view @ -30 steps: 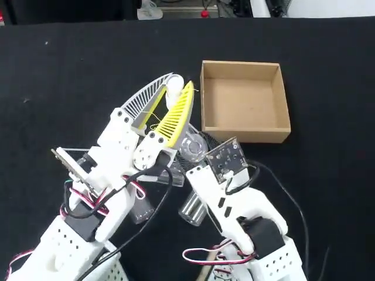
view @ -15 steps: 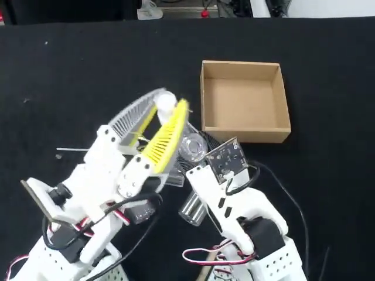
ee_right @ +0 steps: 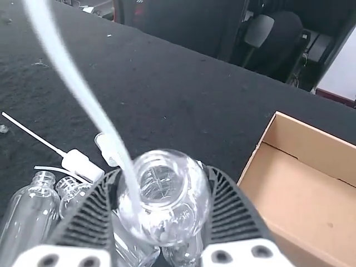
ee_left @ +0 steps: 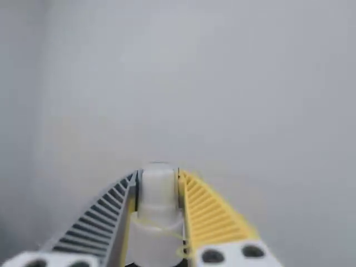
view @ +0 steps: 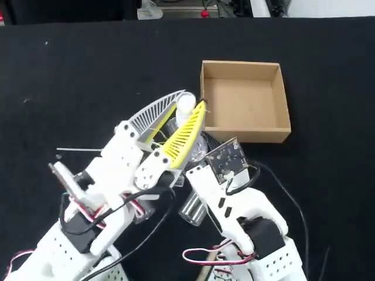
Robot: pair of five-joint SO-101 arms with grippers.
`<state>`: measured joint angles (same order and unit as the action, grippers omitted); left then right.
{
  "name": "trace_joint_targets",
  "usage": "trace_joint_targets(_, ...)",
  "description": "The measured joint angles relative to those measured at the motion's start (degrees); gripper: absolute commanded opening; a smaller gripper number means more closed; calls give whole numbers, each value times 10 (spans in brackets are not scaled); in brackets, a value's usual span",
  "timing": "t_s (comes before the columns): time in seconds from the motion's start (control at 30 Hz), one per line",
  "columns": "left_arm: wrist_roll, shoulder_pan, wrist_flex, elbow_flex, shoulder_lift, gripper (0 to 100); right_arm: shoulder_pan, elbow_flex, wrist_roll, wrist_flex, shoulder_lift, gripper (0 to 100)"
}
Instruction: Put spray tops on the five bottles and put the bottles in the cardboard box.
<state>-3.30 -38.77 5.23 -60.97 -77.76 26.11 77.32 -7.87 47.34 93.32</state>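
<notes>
L claw (ee_left: 158,177) holds 1 spray top (ee_left: 158,197), R claw (ee_right: 164,177) 1 bottle (ee_right: 173,192).

Cardboard box (view: 245,100) open above; loose bottles (ee_right: 26,214), spray tops (ee_right: 79,162) in a clutter nearby

Clear glossy plastic bottle (ee_right: 173,196), matt cardboard box (view: 246,135), rough black cloth (view: 88,70).

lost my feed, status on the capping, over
Left gripper shut on spray top. Right gripper shut on bottle, dip tube outside its mouth. Nothing between them and cardboard box.
</notes>
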Motion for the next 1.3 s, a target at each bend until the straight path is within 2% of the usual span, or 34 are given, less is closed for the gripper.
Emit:
trace_joint_targets(0.3, 0, 37, 34, 0, 26, 30, 0, 0, 0, 0, 0, 11)
trace_joint_targets(0.83, 0, 35, 34, 0, 28, 30, 0, 0, 0, -2, 0, 11)
trace_joint_targets(1.0, 0, 10, 34, 0, 26, 30, 0, 0, 0, -2, 0, 11)
trace_joint_targets(1.3, 0, 10, 34, 0, -50, 30, 0, 0, 0, -2, 0, 11)
